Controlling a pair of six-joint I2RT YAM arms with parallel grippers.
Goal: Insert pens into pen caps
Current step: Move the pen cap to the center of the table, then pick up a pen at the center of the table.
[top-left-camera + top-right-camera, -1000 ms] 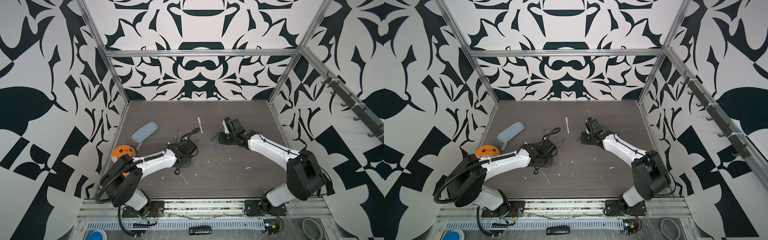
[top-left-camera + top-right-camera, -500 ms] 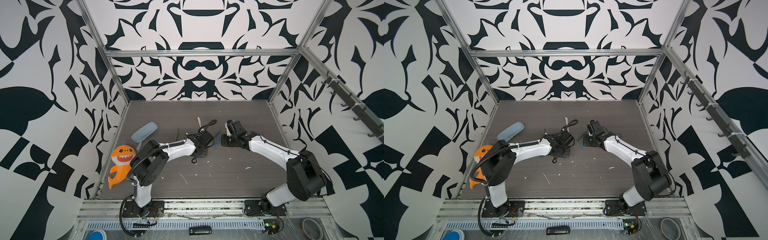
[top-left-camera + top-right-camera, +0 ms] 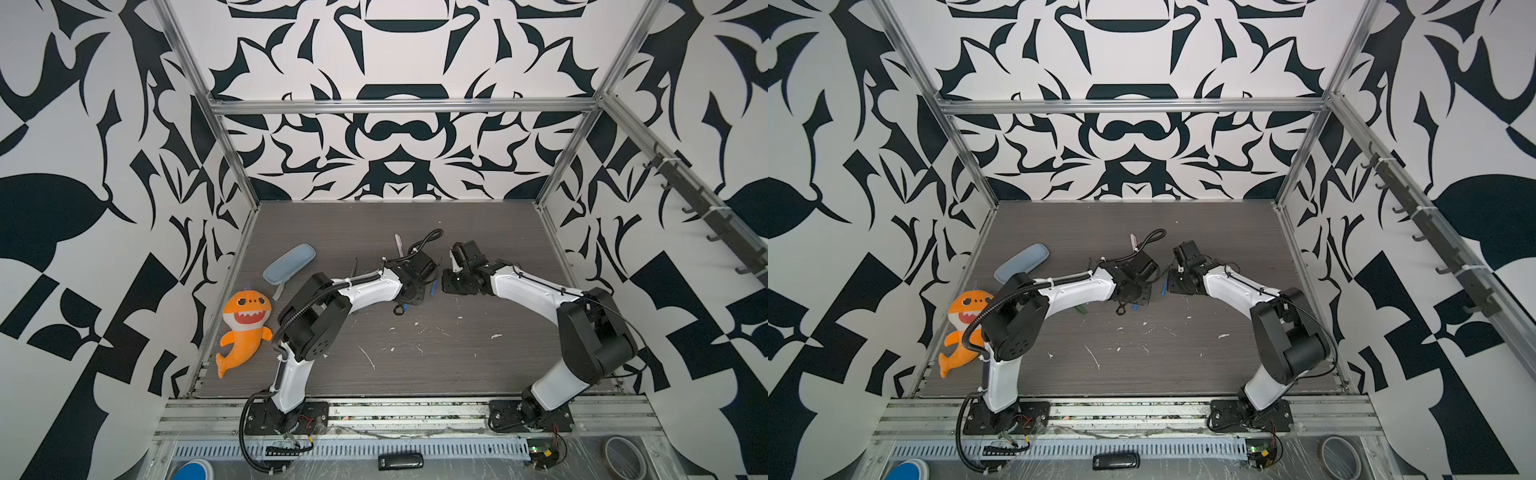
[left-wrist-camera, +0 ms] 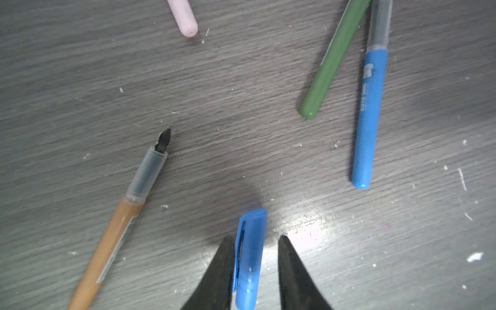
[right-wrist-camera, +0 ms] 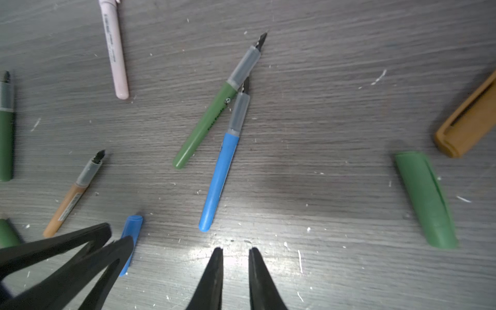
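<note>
In the left wrist view a blue cap (image 4: 251,255) lies on the table between the jaws of my left gripper (image 4: 255,239). One finger touches its clip and a gap shows at the other, so the gripper is open. Beyond it lie the blue pen (image 4: 367,120), a green pen (image 4: 330,61) and the uncapped orange-brown pen (image 4: 112,236). My right gripper (image 5: 235,249) is partly open and empty, just short of the blue pen (image 5: 220,174). A green cap (image 5: 426,198) and an orange-brown cap (image 5: 467,126) lie off to one side. A pale pink pen (image 5: 114,51) lies farther off.
A pale blue pencil case (image 3: 289,264) and an orange plush shark (image 3: 245,328) sit by the left wall. White flecks litter the table's front half. The two grippers (image 3: 415,286) (image 3: 446,286) are close together at mid-table. A second green pen (image 5: 5,134) lies behind the left fingers (image 5: 80,255).
My left arm has swung from the left towards the middle, uncovering the plush shark, and its jaws have parted a little around the blue cap. The right arm has barely moved.
</note>
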